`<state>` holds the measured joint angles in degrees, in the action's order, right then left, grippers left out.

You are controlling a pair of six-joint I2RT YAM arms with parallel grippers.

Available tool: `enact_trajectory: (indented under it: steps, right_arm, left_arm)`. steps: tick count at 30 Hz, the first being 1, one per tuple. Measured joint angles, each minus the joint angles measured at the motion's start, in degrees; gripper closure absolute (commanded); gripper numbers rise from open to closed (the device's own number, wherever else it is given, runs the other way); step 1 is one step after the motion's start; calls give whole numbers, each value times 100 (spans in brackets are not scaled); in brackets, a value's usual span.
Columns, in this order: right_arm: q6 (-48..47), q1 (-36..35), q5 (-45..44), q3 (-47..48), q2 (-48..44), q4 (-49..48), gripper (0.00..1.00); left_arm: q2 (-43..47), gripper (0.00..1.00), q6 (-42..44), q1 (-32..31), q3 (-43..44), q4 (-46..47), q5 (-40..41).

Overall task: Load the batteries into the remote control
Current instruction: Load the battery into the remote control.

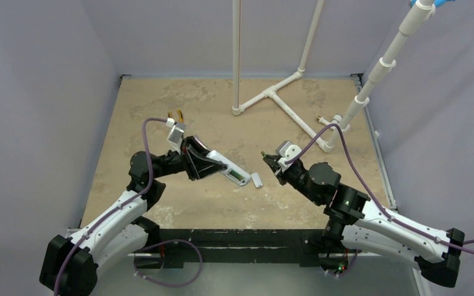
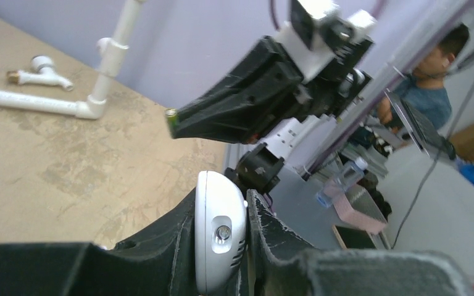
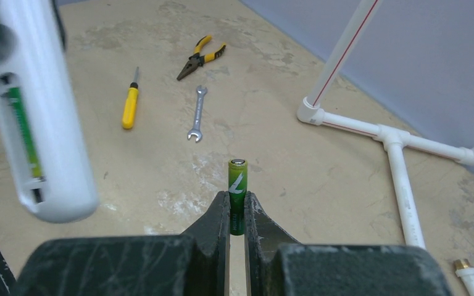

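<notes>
The right gripper [image 3: 237, 202] pinches a battery [image 3: 237, 179] by its lower end only; the left gripper [image 2: 222, 209] clamps the remote [image 3: 43, 123] above the table [image 1: 160, 111], open bay [image 3: 21, 132] towards it. A tilted approach could lever the battery out of that shallow pinch or jam it on the bay's rim

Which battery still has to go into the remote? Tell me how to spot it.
Look at the sandy table, then the right hand near its middle. Pinched in it, poking out, is the battery: a small green cylinder with a silver cap, stubbier than the flat silver wrench lying beyond, and unlike its twin, not inside the white remote control.
</notes>
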<state>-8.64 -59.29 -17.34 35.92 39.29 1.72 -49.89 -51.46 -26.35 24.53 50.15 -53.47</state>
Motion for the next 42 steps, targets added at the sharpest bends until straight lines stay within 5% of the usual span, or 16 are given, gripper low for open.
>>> enact_trajectory:
  steps: [8, 20, 30, 42]
  right_arm:
    - [-348, -7, 507, 914, 481, 935, 100]
    - [-269, -39, 1123, 2170, 1982, 2577, 100]
    - [90, -37, 1561, 3412, 3003, 3585, 100]
    - [533, 11, 1537, 3630, 3543, 4498, 100]
  left_arm:
    - [-487, 100, -326, -7, 0, -1165, 1322]
    - [-2479, 100, -1836, -280, -11, -66, 1690]
    - [-2538, 100, -1991, -824, 31, -140, 1834]
    - [-1832, 100, -1676, -828, 52, -1311, 2247]
